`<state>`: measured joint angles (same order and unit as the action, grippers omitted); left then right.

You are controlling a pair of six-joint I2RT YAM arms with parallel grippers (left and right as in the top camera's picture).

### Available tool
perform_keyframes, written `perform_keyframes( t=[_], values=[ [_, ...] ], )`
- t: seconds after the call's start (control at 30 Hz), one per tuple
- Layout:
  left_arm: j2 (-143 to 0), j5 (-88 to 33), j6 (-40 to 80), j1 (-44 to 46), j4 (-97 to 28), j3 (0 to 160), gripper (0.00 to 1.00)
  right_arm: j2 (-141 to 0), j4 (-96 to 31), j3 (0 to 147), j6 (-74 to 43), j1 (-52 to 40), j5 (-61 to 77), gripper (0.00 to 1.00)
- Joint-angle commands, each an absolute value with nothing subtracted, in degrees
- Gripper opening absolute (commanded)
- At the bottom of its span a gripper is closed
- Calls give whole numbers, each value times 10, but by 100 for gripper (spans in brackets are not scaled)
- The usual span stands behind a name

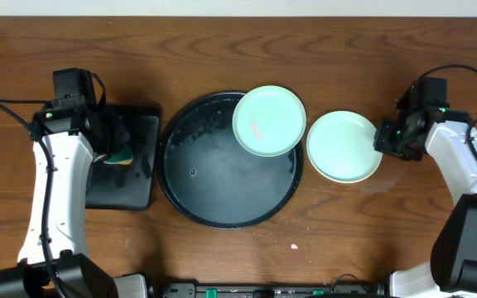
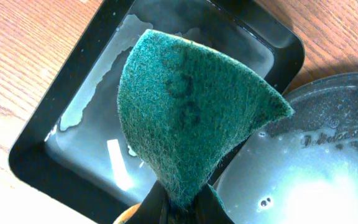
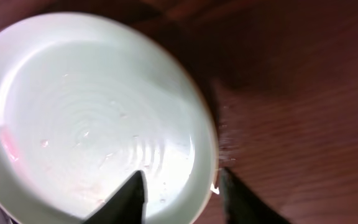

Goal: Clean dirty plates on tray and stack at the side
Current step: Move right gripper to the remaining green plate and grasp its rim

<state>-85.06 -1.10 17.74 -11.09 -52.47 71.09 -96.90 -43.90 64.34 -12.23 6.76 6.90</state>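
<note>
The large round black tray [image 1: 190,178] lies wet in the middle of the table and also shows in the left wrist view [image 2: 328,180]. One mint-green plate [image 1: 269,120] with a red smear rests on its upper right rim. A second mint-green plate [image 1: 344,146] lies on the table to the tray's right, with faint pink marks [image 3: 92,112]. My right gripper [image 1: 381,136] [image 3: 182,183] is open, one finger inside that plate's rim and one outside. My left gripper [image 1: 116,147] [image 2: 182,199] is shut on a green sponge [image 2: 191,112]. The yellow plate is not clearly in view.
A smaller rectangular black tray [image 1: 143,124] [image 2: 36,155] holding a film of water lies left of the round tray, under my left gripper and the sponge. A small pink speck [image 1: 294,246] lies on the wood in front of the round tray.
</note>
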Motion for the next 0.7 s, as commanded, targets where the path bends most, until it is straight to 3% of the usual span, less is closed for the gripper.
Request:
perform_keyframes(
  t=[0.0, 0.1, 0.27, 0.53, 0.67],
  values=[
    [-854, -4, 168, -112, -524, 721, 7, -969, -442, 666, -95, 36, 105, 43],
    [-854, -4, 168, -112, -525, 721, 7, -971, -442, 698, -90, 7, 121, 45],
    [-854, -4, 168, -112, -525, 721, 7, -1009, -461, 797, -59, -49, 132, 57],
    [-854, -4, 175, -112, -524, 721, 7, -1186, -528, 995, 10, -111, 155, 57],
    [-854, -4, 175, -112, -524, 721, 7, -1244, -530, 1025, 29, -128, 176, 56]
  ],
)
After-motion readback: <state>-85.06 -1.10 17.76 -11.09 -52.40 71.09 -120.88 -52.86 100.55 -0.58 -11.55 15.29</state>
